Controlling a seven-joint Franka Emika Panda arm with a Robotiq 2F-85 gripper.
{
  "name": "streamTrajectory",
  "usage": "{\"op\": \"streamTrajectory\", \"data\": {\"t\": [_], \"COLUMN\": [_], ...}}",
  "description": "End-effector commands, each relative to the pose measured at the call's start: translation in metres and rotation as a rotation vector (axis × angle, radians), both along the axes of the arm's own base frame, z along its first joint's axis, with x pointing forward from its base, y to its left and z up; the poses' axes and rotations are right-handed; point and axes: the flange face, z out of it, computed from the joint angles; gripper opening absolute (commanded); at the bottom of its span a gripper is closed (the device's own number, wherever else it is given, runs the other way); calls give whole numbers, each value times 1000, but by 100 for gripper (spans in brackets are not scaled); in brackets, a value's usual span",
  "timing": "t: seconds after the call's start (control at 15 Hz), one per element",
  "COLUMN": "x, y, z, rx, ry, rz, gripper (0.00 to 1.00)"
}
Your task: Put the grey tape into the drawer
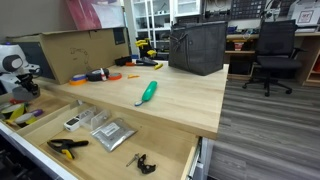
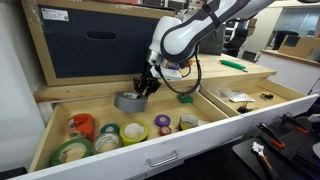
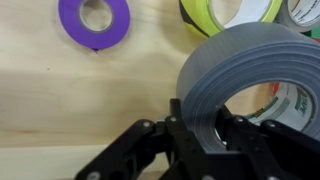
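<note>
Grey tape (image 2: 130, 101) is pinched by its wall in the half-closed end effector (image 2: 141, 91), low over the open drawer (image 2: 100, 112); only lowering and release seem left.

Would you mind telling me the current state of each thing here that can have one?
Gripper: shut on the grey tape.
Grey tape: held by its wall, at the back of the drawer.
Drawer: pulled open, tape rolls inside.
Purple tape: lying flat on the drawer floor.
</note>
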Motion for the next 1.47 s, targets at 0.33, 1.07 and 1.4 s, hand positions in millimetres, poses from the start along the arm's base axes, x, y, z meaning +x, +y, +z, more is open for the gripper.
{"op": "streamTrajectory", "data": {"t": [0.33, 1.07, 1.4], "x": [-22, -31, -19], "y": [-8, -21, -32], "z": [15, -9, -11], "rx": [-126, -241, -271], "ry": [-106, -132, -156], "rz": [-34, -55, -98], "gripper": [11, 11, 11]}}
